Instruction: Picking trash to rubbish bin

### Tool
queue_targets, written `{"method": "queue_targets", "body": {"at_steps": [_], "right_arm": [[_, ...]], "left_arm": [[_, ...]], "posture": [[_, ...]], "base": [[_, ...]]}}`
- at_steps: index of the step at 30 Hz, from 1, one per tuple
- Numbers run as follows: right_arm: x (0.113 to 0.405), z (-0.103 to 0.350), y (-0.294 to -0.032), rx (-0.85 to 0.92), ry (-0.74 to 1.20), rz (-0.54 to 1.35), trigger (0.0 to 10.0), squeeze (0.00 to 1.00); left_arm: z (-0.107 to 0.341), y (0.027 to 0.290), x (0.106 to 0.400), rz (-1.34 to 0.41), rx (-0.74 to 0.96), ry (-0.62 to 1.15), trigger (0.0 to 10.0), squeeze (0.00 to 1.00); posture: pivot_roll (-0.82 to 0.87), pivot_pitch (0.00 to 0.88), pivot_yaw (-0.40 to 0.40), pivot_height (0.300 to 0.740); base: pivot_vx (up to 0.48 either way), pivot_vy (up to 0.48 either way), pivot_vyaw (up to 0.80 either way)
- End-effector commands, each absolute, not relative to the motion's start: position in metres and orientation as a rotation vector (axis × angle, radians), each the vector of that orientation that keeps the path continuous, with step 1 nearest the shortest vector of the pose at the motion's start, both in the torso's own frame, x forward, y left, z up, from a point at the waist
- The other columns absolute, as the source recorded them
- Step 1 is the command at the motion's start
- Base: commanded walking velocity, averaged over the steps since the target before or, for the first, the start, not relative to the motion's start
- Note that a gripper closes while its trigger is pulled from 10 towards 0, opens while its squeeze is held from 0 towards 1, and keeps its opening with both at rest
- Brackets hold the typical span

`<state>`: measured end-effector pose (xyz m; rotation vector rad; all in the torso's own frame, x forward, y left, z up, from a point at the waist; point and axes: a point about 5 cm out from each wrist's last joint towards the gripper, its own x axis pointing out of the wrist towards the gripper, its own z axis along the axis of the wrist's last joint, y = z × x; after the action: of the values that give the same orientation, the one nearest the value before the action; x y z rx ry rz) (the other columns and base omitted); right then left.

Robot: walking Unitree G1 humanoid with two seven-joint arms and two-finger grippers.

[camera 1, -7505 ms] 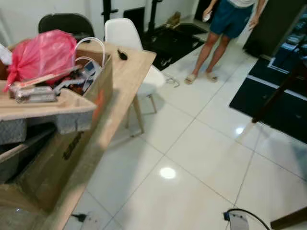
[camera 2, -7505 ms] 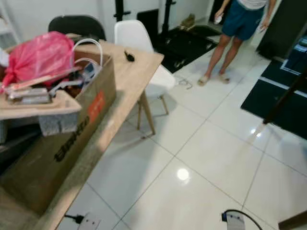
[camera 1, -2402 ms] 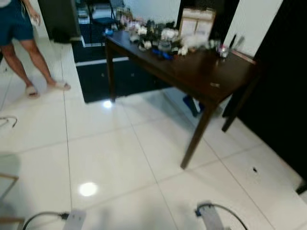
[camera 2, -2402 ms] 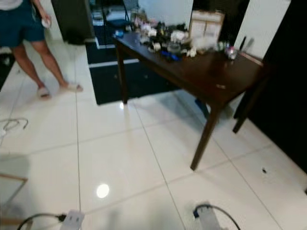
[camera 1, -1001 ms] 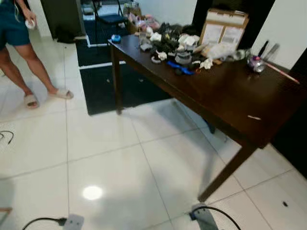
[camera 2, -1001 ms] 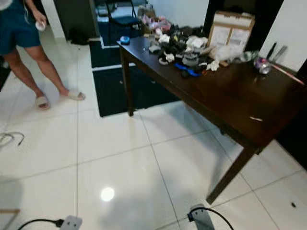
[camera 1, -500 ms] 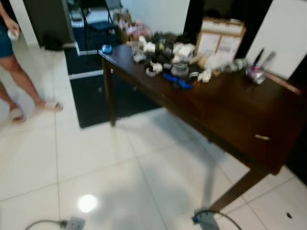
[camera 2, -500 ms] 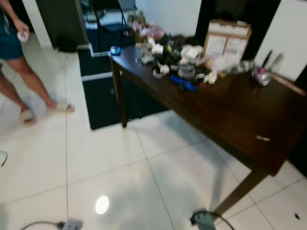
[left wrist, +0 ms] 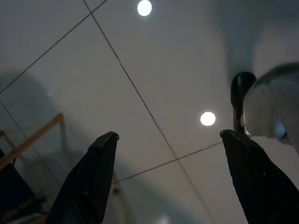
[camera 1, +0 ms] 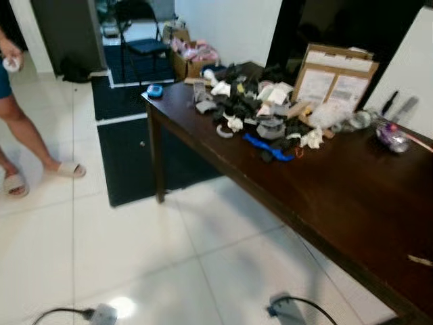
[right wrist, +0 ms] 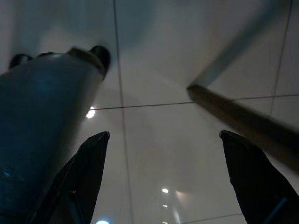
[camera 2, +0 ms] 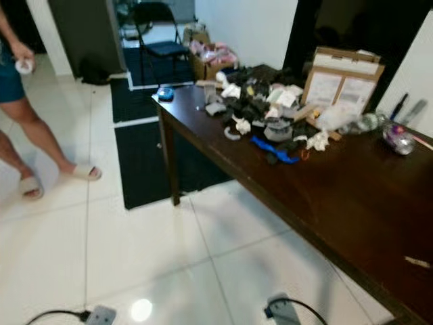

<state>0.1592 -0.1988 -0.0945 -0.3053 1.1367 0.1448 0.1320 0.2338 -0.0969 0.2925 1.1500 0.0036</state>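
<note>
from the left eye, a dark wooden table (camera 1: pixel 352 203) runs from the middle of the room toward the near right, and a heap of trash (camera 1: pixel 260 112) in black, white and grey lies on its far half, with a blue strip (camera 1: pixel 269 147) at the near edge of the heap. a cardboard box (camera 1: pixel 335 78) stands upright behind the heap, and a small blue thing (camera 1: pixel 154 91) sits at the table's far left corner. a person's legs in sandals (camera 1: pixel 20 159) stand on the white tiled floor (camera 1: pixel 135 237) at the far left, and a black folding chair (camera 1: pixel 139 34) stands in the back. the right eye gives the same scene, with a purple-and-clear thing (camera 2: pixel 398 139) on the table's far right. in the left wrist view, the left gripper (left wrist: pixel 170 177) hangs over bare tiles with its two black fingers spread wide apart and nothing between them. in the right wrist view, the right gripper (right wrist: pixel 166 175) likewise has its fingers wide apart over the tiles, holding nothing, with a wooden table leg (right wrist: pixel 243 123) near.
</note>
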Motion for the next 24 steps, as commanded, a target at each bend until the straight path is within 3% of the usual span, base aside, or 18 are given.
{"method": "queue_targets", "body": {"at_steps": [1,24], "right_arm": [[0.1617,-0.0938,-0.1968,-0.300,1.131,0.149,10.0,0.00],[0.1625,-0.0937,-0.1952,-0.294,1.131,0.150,10.0,0.00]], "left_arm": [[-0.1015,0.2334,0.1183,0.012,0.277,1.191,10.0,0.00],[-0.1018,0.2307,0.1193,0.005,0.270,1.188,10.0,0.00]], "posture": [[0.16,0.069,-0.048,0.740],[0.16,0.074,-0.049,0.740]], "base": [[0.000,0.000,0.00],[0.000,0.000,0.00]]}}
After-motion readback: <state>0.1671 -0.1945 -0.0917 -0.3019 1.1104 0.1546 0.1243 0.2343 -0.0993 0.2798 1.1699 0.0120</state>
